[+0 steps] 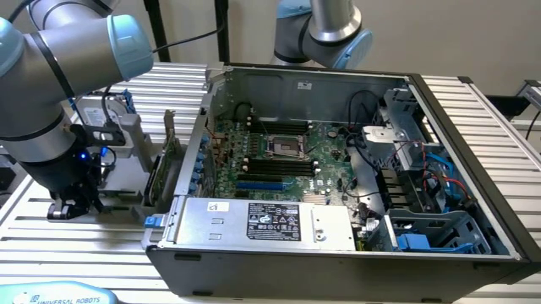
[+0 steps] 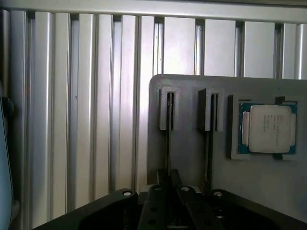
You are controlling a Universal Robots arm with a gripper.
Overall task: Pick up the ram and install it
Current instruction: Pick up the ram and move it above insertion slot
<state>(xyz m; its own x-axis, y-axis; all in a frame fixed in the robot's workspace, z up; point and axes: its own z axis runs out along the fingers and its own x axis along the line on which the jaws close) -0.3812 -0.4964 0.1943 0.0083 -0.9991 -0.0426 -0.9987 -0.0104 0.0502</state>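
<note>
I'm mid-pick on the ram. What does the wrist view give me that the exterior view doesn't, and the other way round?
Wrist view: two thin sticks seen edge-on in the slots of the gray holder. One is the ram, at the pincer; a second stick sits beside it. A processor lies in a recess.
Exterior view: the open computer case, its motherboard with black memory slots, the power supply, and a green card standing beside the case.
Both: the pincer at the gray holder on the slatted table.

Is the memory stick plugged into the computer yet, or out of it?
Out: the ram at the gripper stands on edge in a slot of the grey holder, not on the motherboard.
</note>
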